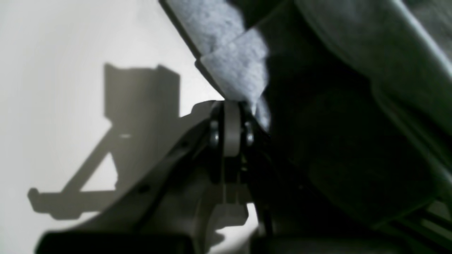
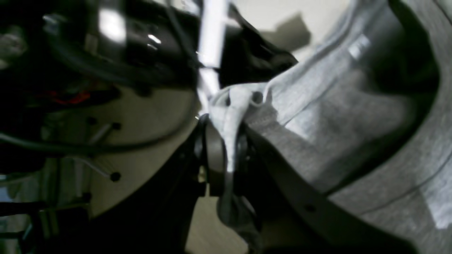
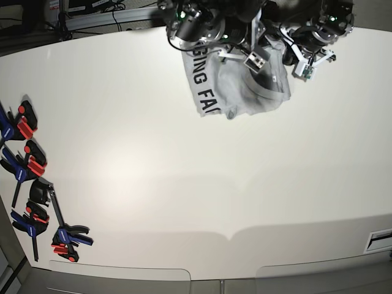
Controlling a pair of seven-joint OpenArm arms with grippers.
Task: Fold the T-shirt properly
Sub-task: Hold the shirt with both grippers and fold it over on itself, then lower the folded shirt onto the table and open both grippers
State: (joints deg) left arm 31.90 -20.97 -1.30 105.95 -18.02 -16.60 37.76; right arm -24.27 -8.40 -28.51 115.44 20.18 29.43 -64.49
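Note:
The light grey T-shirt (image 3: 236,86) hangs bunched at the far middle of the white table (image 3: 184,184), with black capital letters showing on its left part. My right gripper (image 3: 240,50) is shut on a fold of its hem, seen close up in the right wrist view (image 2: 226,141) with grey cloth (image 2: 317,116) spreading to the right. My left gripper (image 3: 288,54) is shut on a small tuft of the grey cloth (image 1: 233,60); its tips (image 1: 231,109) show pressed together in the left wrist view. The two grippers are close together above the table.
Several blue and red clamps (image 3: 27,171) lie along the table's left edge. Cables and a rail (image 3: 92,15) run behind the far left edge. A white slotted part (image 3: 380,240) sits at the right front.

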